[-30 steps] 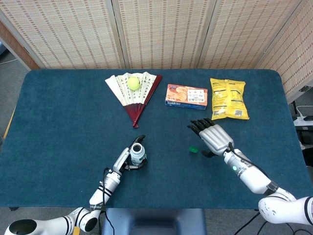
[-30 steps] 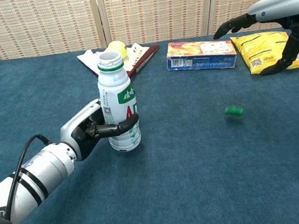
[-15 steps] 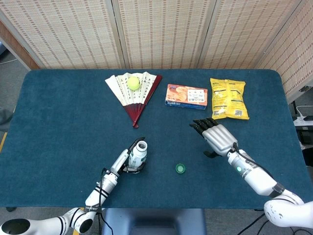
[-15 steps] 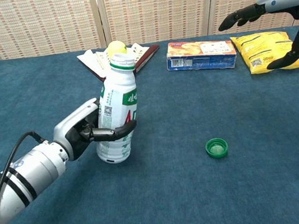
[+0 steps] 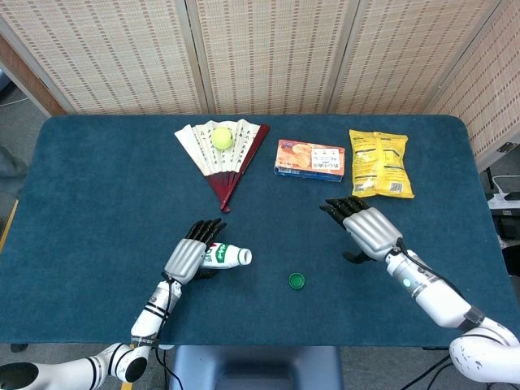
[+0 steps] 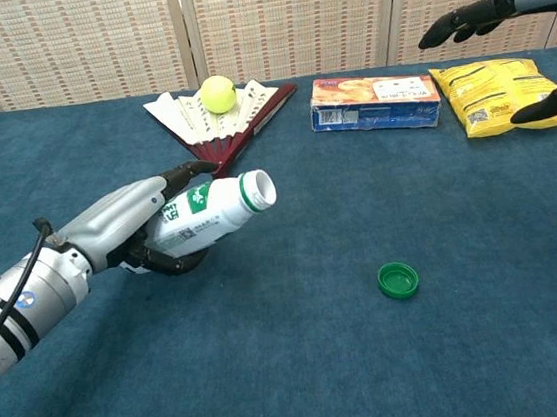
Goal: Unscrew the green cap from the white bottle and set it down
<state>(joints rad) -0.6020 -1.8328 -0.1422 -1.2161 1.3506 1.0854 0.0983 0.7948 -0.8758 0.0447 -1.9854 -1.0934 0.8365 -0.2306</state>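
The white bottle (image 6: 204, 217) was held tipped almost onto its side by the left hand (image 6: 130, 230), whose fingers were curled over and under its body. Its uncapped neck pointed toward the robot's right, and the open mouth was seen in the chest view; whether anything was inside could not be told. The green cap (image 6: 398, 280) was lying on the blue table (image 6: 309, 386), open side up and hollow, well apart from the bottle and from both hands. The right hand (image 5: 370, 231) was raised over the table with its fingers spread and nothing in them. At the far side, a yellow ball (image 5: 222, 137) was resting on an opened fan (image 5: 236, 158), with an orange box (image 5: 309, 159) and a yellow snack bag (image 5: 379, 163) lying closed beside it.
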